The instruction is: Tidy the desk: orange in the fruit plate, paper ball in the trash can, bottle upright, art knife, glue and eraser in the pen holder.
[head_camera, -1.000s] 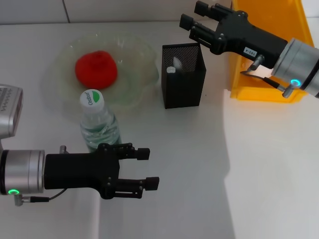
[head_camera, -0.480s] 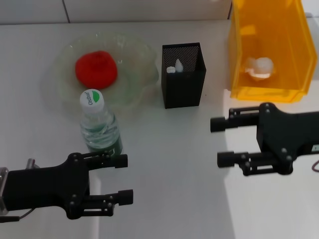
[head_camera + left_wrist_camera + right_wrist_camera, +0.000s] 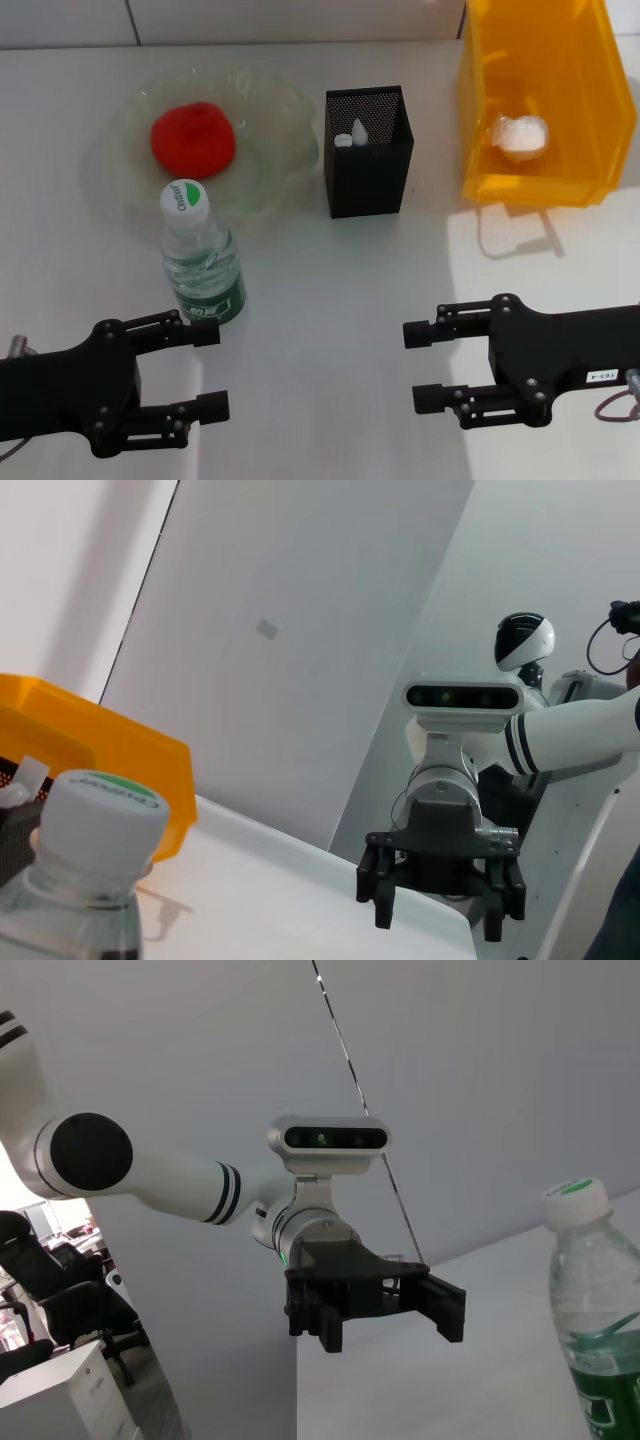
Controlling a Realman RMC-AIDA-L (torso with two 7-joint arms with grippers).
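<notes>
The orange (image 3: 193, 139) lies in the fruit plate (image 3: 287, 170). The bottle (image 3: 203, 262) stands upright just in front of the plate; it also shows in the left wrist view (image 3: 88, 872) and the right wrist view (image 3: 590, 1305). The paper ball (image 3: 520, 135) rests inside the trash can (image 3: 480, 120). Two white tips poke up in the pen holder (image 3: 370, 185); I cannot tell art knife from glue, and the eraser is hidden. My left gripper (image 3: 212, 368) is open, near and left of the bottle. My right gripper (image 3: 418, 366) is open at the near right, holding nothing.
The trash can stands at the far right, its near wall close to the pen holder's right side. Bare white tabletop (image 3: 330, 300) lies between the two grippers. The table's far edge meets a wall behind the plate.
My right arm came back from over the trash can and pen holder to the near right. My left gripper drew back from beside the bottle toward the front left. Both stayed open.
</notes>
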